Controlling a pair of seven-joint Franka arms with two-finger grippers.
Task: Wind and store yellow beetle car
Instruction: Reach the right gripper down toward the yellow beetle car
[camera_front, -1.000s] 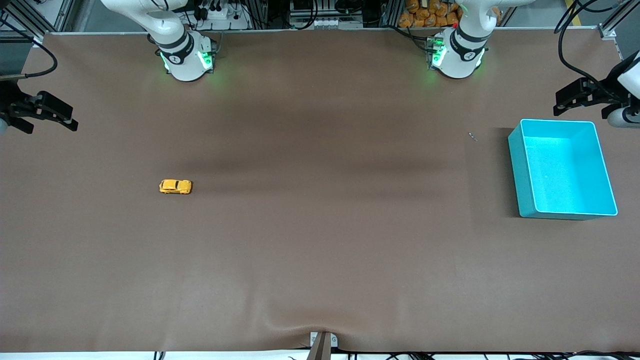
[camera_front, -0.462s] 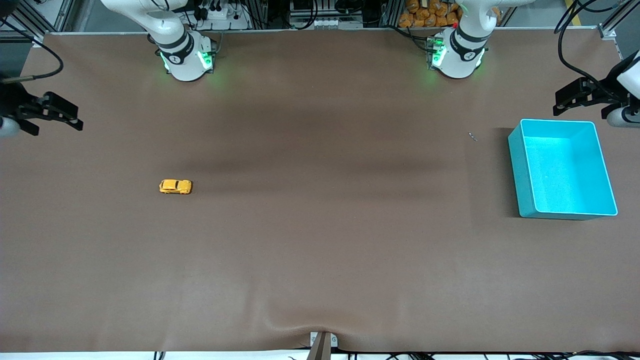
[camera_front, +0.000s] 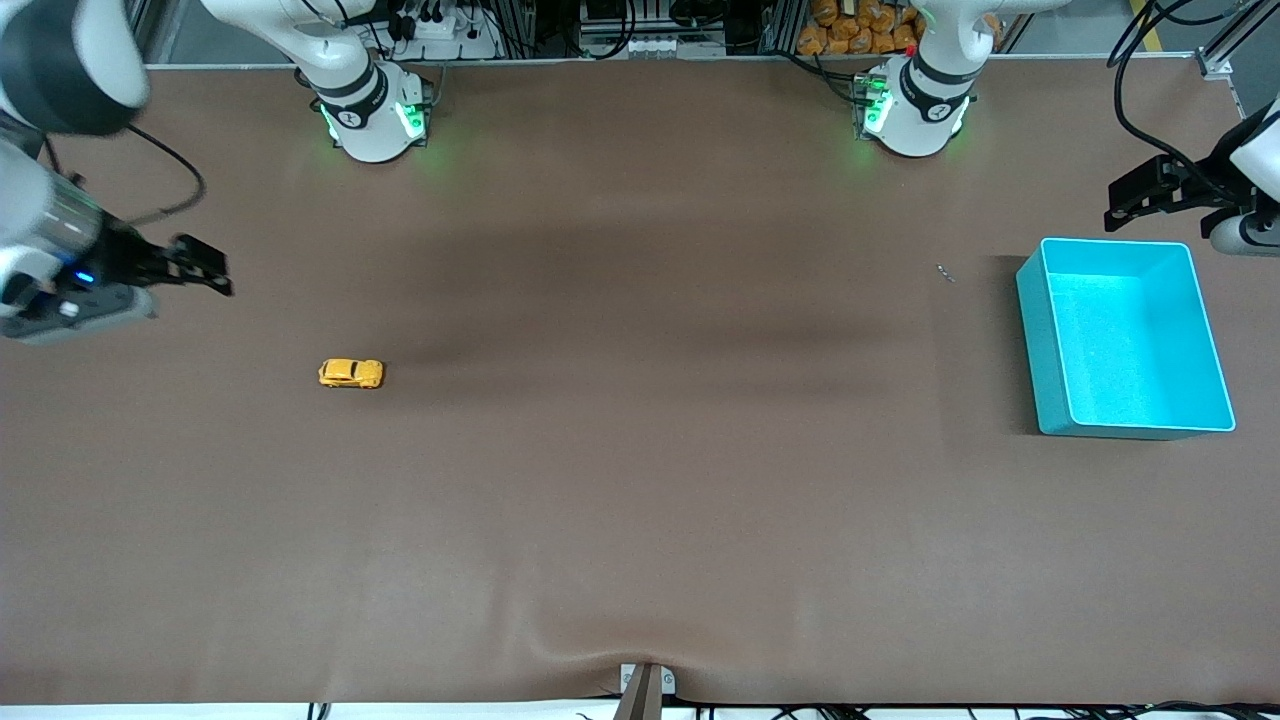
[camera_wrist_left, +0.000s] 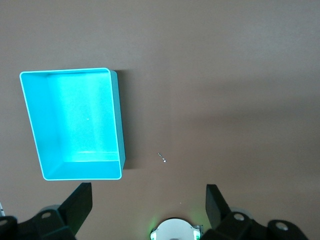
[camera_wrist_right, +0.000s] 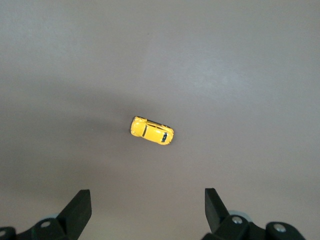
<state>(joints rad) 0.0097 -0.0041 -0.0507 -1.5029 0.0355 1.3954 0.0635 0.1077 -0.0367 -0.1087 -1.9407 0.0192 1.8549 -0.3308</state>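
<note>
Clearly the right tool (camera_front: 205, 275), fingers spread apart and empty, is the one placed for this: it hangs over the worktop (camera_front: 640, 520) at the right arm's end, the yellow beetle car (camera_front: 351, 373) on its wheels close by toward the middle, long axis along the worktop's length. The turquoise bin (camera_front: 1045, 340) sits well apart at the left arm's end, where the left tool (camera_front: 1125, 200) waits, fingers apart too.

The right gripper (camera_front: 205, 272) hangs in the air over the right arm's end of the table, its 2 fingers spread wide apart. The left gripper (camera_front: 1135, 195) waits aloft over the left arm's end, fingers likewise spread, holding nothing.
</note>
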